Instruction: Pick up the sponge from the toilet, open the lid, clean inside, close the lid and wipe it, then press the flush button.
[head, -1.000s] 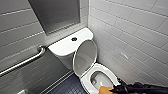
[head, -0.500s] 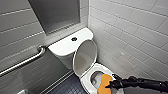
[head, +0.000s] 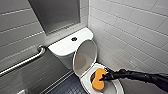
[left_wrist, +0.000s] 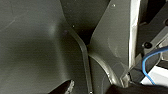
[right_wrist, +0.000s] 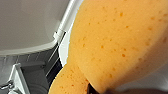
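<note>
The white toilet (head: 62, 48) stands in the corner with its lid (head: 85, 57) raised against the tank. The dark flush button (head: 74, 39) sits in the middle of the tank top. My right gripper (head: 103, 77) reaches in from the right on a black arm and is shut on the orange sponge (head: 98, 80), which hangs over the bowl opening inside the seat rim (head: 86, 81). In the right wrist view the sponge (right_wrist: 112, 45) looms large, with a white toilet edge (right_wrist: 63, 27) behind it. My left gripper is open, and the left wrist view looks at dark grey surfaces from close up.
A metal grab bar (head: 25, 61) runs along the left tiled wall. A tiled wall (head: 130, 37) stands close on the toilet's right. A grey recessed panel (head: 57, 13) is above the tank. Dark floor (head: 66, 87) lies left of the bowl.
My right arm has moved leftward from the lower right edge, bringing the sponge over the bowl. The lid has stayed up.
</note>
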